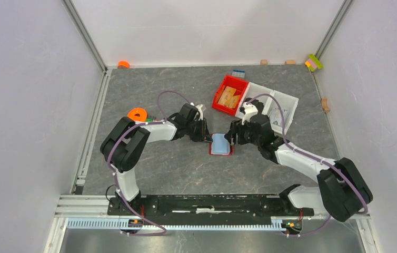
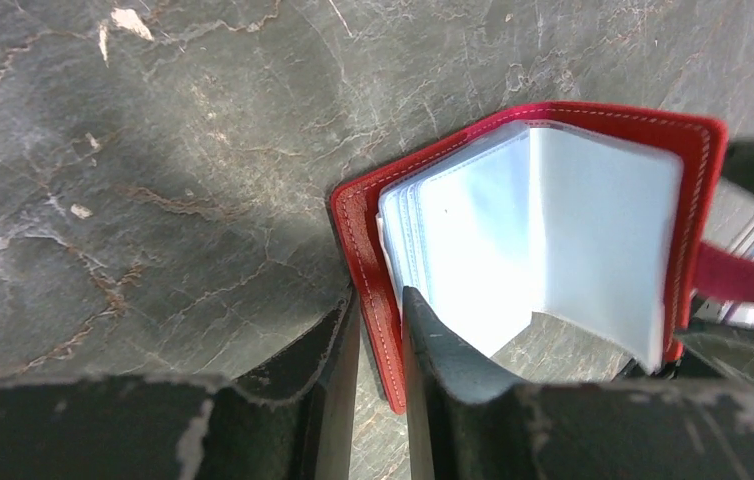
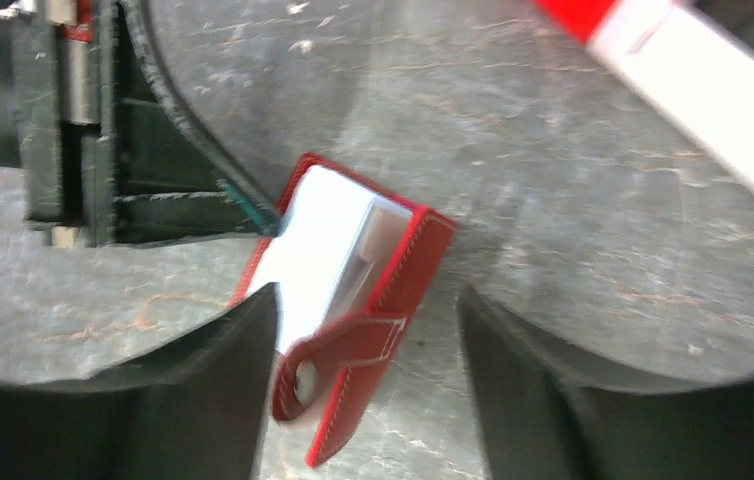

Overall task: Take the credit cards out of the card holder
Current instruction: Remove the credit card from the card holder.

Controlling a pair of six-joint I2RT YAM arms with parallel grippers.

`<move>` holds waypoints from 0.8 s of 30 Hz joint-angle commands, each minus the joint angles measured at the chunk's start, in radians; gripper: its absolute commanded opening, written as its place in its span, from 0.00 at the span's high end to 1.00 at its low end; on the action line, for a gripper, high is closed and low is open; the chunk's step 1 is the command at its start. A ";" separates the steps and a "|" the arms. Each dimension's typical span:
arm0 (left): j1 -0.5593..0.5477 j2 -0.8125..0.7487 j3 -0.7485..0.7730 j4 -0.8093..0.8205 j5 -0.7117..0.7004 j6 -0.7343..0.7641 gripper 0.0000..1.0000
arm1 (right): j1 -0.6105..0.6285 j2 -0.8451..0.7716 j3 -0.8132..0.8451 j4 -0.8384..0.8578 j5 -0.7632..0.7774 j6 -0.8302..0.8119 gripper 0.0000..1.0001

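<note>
Card holder [image 1: 221, 144] open on the counter [image 1: 186, 168]; by the look of it, no credit cards are out yet.
Top view: it lies between the left end effector [image 1: 205, 136] and the right end effector [image 1: 232, 138]. Left wrist: jaws pinched on its red cover edge, with the credit cards [image 2: 473, 250] sleeved just beyond. Right wrist: jaws spread wide, with the holder lying loose between them.

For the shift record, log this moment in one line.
card holder: open | credit cards: inside it | left claw: clamped on its cover edge | right claw: open, holding nothing
</note>
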 commanded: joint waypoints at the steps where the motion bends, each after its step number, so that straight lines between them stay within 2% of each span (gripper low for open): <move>1: -0.012 0.042 0.000 -0.071 -0.019 0.036 0.70 | 0.000 -0.067 -0.001 -0.093 0.219 -0.054 0.15; 2: -0.012 0.041 0.000 -0.069 -0.015 0.034 0.70 | -0.001 -0.066 -0.003 -0.102 0.227 -0.055 0.06; 3: -0.013 0.039 -0.003 -0.063 -0.006 0.033 0.70 | 0.000 -0.057 -0.006 -0.099 0.214 -0.054 0.02; 8: -0.015 0.039 -0.016 -0.027 0.052 0.012 0.70 | 0.006 0.061 0.001 -0.037 0.048 -0.041 0.02; 13: -0.016 0.049 -0.028 0.052 0.118 -0.009 0.70 | 0.049 0.139 0.030 -0.035 0.044 -0.043 0.02; 22: -0.015 0.037 -0.065 0.181 0.229 -0.040 0.70 | 0.112 0.184 0.040 -0.007 0.034 -0.031 0.02; 24: -0.015 0.056 -0.068 0.234 0.284 -0.070 0.71 | 0.113 0.183 0.035 0.003 0.034 -0.030 0.09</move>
